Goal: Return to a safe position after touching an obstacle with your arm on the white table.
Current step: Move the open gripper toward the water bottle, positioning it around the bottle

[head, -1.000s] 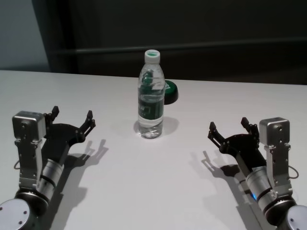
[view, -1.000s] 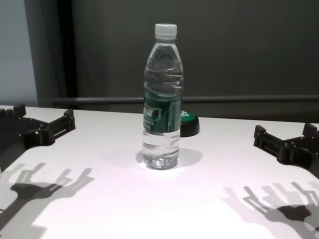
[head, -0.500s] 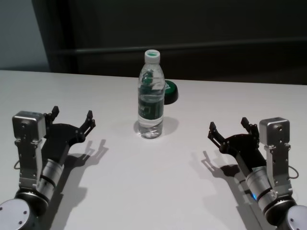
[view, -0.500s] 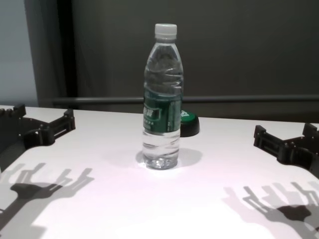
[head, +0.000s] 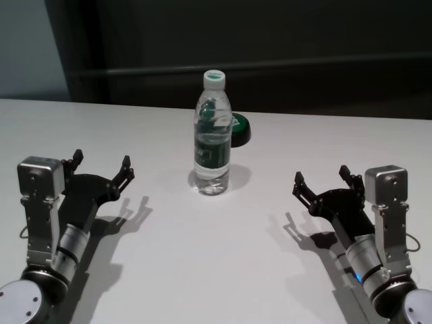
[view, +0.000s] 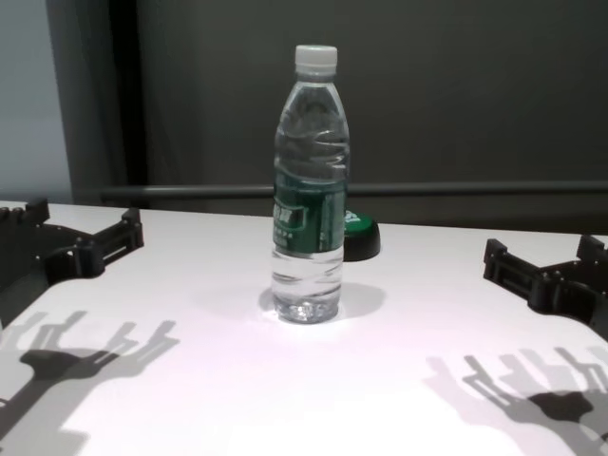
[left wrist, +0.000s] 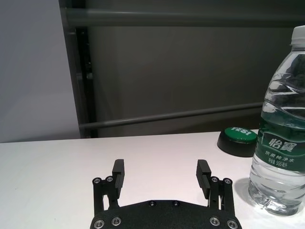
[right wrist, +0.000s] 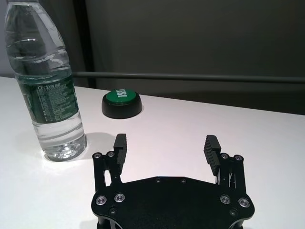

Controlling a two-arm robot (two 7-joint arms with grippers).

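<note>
The obstacle, a tall clear water bottle [head: 212, 138] with a white cap and dark green label, stands upright in the middle of the white table [head: 202, 263]. It also shows in the chest view [view: 309, 190], the left wrist view [left wrist: 280, 138] and the right wrist view [right wrist: 50, 90]. My left gripper [head: 101, 166] is open and empty, low over the table, to the left of the bottle and apart from it. My right gripper [head: 322, 179] is open and empty, to the right of the bottle and apart from it. Both show in their wrist views, left [left wrist: 162, 171] and right [right wrist: 166, 145].
A small low black round object with a green top [head: 239, 129] sits on the table just behind the bottle, to its right. The table's far edge runs in front of a dark wall with a horizontal rail [view: 456, 190].
</note>
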